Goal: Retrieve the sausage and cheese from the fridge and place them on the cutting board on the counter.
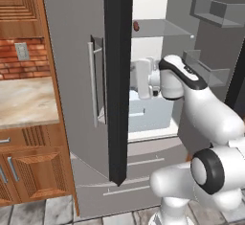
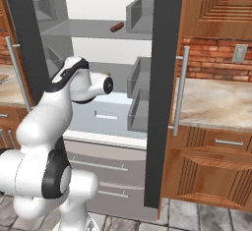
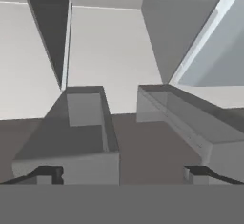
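The fridge (image 1: 72, 47) stands with both doors open. The sausage (image 1: 136, 26), a small dark reddish-brown cylinder, lies on the upper grey shelf (image 2: 98, 28), where the right base view shows the sausage (image 2: 117, 27) too. My arm reaches into the middle of the fridge, and the white hand (image 1: 142, 78) sits well below that shelf. The gripper (image 3: 124, 174) is open with nothing between its fingertips (image 3: 45, 174), facing two grey bins (image 3: 81, 132) on the fridge door. The cheese is hidden. The cutting board is out of view.
The black edge of the left door (image 1: 117, 75) stands close beside my hand. The right door carries grey door bins (image 2: 139, 77). Beige counter (image 1: 24, 99) lies left of the fridge, and more counter (image 2: 216, 102) lies right of it, over wooden cabinets.
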You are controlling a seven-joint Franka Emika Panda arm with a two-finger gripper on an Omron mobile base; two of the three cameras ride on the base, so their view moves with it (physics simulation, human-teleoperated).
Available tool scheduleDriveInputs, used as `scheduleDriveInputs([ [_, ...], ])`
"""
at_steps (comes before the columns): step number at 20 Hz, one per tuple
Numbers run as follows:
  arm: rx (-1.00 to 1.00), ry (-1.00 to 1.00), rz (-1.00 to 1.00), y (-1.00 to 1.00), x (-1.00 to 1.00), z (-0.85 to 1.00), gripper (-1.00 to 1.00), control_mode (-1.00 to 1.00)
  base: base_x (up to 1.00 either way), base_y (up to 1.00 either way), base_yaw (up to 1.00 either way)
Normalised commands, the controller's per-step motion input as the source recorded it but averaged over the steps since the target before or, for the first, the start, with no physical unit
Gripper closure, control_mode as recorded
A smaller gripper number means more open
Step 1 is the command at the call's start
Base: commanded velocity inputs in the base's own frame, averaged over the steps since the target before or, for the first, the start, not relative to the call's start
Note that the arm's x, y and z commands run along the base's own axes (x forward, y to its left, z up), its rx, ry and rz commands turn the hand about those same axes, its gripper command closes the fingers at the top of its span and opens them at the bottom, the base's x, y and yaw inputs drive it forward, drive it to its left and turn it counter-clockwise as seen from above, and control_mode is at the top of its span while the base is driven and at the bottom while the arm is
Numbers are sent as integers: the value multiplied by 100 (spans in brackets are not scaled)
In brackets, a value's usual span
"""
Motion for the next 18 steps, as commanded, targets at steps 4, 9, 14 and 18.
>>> scheduleDriveInputs([
  [4, -4, -14, 16, 38, -1, 0, -100, -100, 0, 0, 0],
  [9, -5, -19, 17, 40, -32, 0, -100, -100, 0, 0, 0],
  [14, -7, -26, 16, 38, -72, 0, -100, -100, 0, 0, 0],
  [18, -11, -27, 14, 67, -65, 0, -100, -100, 0, 0, 0],
])
